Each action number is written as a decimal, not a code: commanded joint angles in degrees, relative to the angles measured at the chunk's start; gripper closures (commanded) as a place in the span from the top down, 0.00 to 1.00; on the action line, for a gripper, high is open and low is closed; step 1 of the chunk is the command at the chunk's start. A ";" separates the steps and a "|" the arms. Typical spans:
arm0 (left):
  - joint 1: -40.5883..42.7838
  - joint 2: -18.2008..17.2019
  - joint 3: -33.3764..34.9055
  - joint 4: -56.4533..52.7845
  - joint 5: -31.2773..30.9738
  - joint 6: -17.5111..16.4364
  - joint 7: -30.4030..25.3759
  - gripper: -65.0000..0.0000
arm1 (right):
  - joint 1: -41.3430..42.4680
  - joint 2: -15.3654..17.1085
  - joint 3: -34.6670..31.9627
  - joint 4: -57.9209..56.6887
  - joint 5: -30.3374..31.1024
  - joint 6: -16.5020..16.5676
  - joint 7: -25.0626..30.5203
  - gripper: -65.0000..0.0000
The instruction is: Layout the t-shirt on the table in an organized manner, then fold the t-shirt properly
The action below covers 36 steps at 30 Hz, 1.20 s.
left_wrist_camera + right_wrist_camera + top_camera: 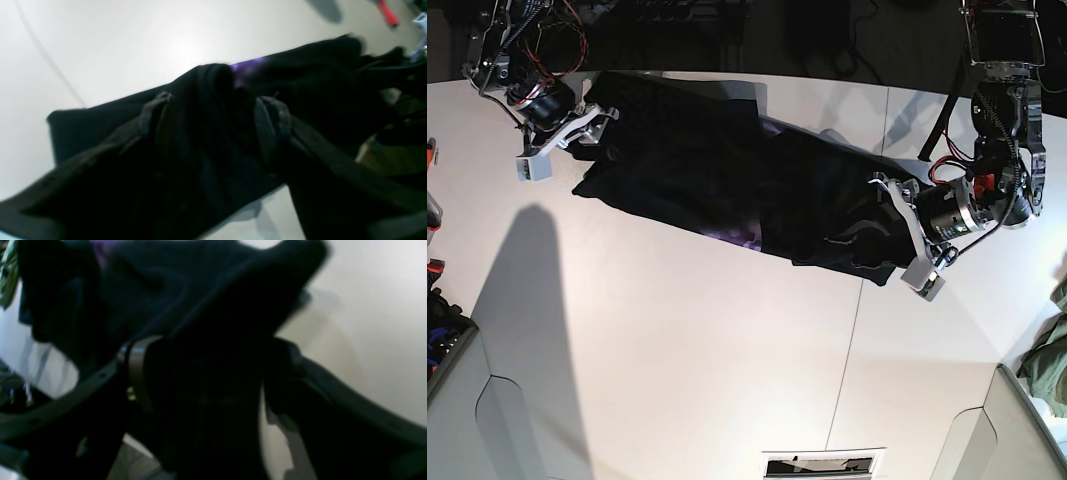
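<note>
The black t-shirt (727, 170) lies pulled out in a long diagonal band across the far part of the white table (677, 350), purple print (747, 240) showing at its near edge. My left gripper (912, 240) is at the band's right end; in the left wrist view its fingers (213, 110) stand wide apart with bunched black cloth (317, 76) between them. My right gripper (562, 140) is at the left end. Its fingers (210, 360) are also spread wide, dark cloth (166, 280) lying between and beneath them. Both wrist views are blurred.
An olive-green garment (1052, 360) hangs at the right edge. A red-handled tool (387, 13) lies beyond the shirt, and red and blue items (435, 280) sit at the left edge. A thin seam (847, 350) crosses the table. Grey panels (487, 420) fill the near corners.
</note>
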 commanded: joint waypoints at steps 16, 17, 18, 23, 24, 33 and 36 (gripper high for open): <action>-0.90 -0.79 -5.16 0.74 -0.35 -0.30 -2.08 0.62 | 4.59 -3.50 -4.20 0.26 -5.31 -0.04 0.48 0.33; -0.76 -0.85 -5.16 0.74 -0.35 -0.30 -2.08 0.62 | 4.76 -3.50 -4.20 0.26 -5.42 -0.04 0.66 0.13; -0.76 -0.85 -5.16 0.74 -0.33 -0.30 -2.08 0.62 | 4.87 -3.45 -4.20 0.26 -5.90 0.00 0.92 0.00; -0.39 -0.85 -5.16 0.74 -0.11 -0.30 -2.10 0.62 | 6.49 -2.73 -2.69 0.26 -10.10 0.17 1.92 0.00; -0.26 -0.85 -5.16 0.74 0.07 -0.30 -2.10 0.62 | 6.99 -2.34 -1.64 0.28 -10.25 0.17 1.97 0.00; 2.99 -2.64 -6.60 0.74 0.92 -0.30 -2.29 0.62 | 9.49 6.45 9.42 0.28 -1.88 0.22 0.94 0.00; 5.35 -2.62 -6.60 0.74 0.90 -0.30 -2.49 0.62 | 10.03 8.37 11.52 0.92 3.69 1.90 -2.10 0.00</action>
